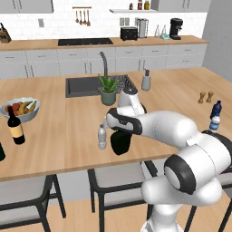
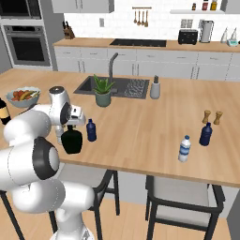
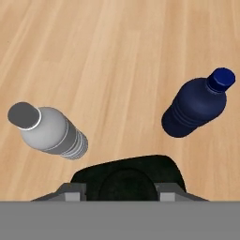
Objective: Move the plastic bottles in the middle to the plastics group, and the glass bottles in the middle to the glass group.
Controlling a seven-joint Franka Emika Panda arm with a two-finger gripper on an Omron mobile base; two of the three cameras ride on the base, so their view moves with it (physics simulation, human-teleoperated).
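Your gripper seems clamped on the black flask, between 2 small bottles: grey left, navy right.

Counter is smooth pale wood (grain visible); black flask looks matt, navy bottle slightly glossy plastic.

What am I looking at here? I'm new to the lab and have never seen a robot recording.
A white robot arm on a driving base works at a wooden kitchen island. Two pictures come from cameras behind it, left and right; the third looks down from its hand. The gripper sits over a squat black glass bottle, its fingers on either side of the neck, closing on it. Beside it stand a clear bottle and a navy bottle. Far left: a wine bottle and a fruit bowl. Far right: a blue-topped bottle.
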